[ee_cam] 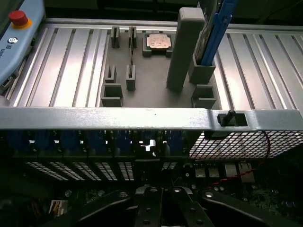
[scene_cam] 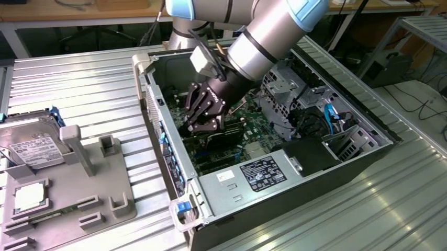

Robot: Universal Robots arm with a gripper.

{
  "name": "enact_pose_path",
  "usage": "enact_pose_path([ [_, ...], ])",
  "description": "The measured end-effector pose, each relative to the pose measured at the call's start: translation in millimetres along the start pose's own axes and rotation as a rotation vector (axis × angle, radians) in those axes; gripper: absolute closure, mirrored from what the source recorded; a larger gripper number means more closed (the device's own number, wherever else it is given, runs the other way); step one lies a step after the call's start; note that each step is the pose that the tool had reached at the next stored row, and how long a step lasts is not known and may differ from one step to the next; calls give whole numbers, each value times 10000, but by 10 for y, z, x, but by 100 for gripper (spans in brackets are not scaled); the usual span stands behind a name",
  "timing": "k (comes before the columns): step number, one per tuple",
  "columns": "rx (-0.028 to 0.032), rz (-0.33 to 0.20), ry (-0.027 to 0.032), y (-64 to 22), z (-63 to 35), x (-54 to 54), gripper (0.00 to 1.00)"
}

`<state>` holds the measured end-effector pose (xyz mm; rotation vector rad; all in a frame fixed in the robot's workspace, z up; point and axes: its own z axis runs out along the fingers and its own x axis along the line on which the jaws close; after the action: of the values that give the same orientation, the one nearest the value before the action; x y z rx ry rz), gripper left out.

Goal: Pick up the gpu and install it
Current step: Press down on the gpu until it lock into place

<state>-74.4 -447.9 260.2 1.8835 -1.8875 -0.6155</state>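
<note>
Gripper: your gripper (scene_cam: pixel 202 124) is clenched, fingers drawn together, and sits deep inside the open computer case (scene_cam: pixel 231 183), low over the motherboard (scene_cam: pixel 255 123).
Grip: the dark card at the fingertips looks like the gpu (scene_cam: pixel 225 138), but the fingers are closed on nothing and do not clamp it.
Gpu position: it lies just below the gripper, near the case's rear wall (ee_cam: pixel 118 118), and reads as at or in its slot.
Seating, a judgement: push straight down along the card's own plane; any tilt would jam 1 end of the connector while the other stays high.
Bracket end: in the wrist view the blue slot clips (ee_cam: pixel 71 142) line the rear wall in front of the gripper (ee_cam: pixel 163 208); keep the card's end bracket square to that wall so it slides behind it and not onto it.
Clearance: the blue cable (scene_cam: pixel 328 115) and the drive cage (scene_cam: pixel 283 89) stand on the exterior view's right of the wrist, near but apart; hold the arm's line so you do not drift toward them.
Outside the case: the grey fixture tray (scene_cam: pixel 66 209) holds the hard drive (scene_cam: pixel 31 141) and the CPU chip (scene_cam: pixel 29 196), well apart from your work.
Risk: forcing a misaligned card could bend the slot, so press evenly.
</note>
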Motion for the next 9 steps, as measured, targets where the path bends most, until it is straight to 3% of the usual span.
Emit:
enact_pose_path([
  [1,-44,1,0,-7,-2,0,89],
  [3,-190,2,-5,-9,-3,1,89],
  [6,-532,3,-19,-18,-7,44,89],
  [9,-592,10,-14,-40,-6,54,89],
])
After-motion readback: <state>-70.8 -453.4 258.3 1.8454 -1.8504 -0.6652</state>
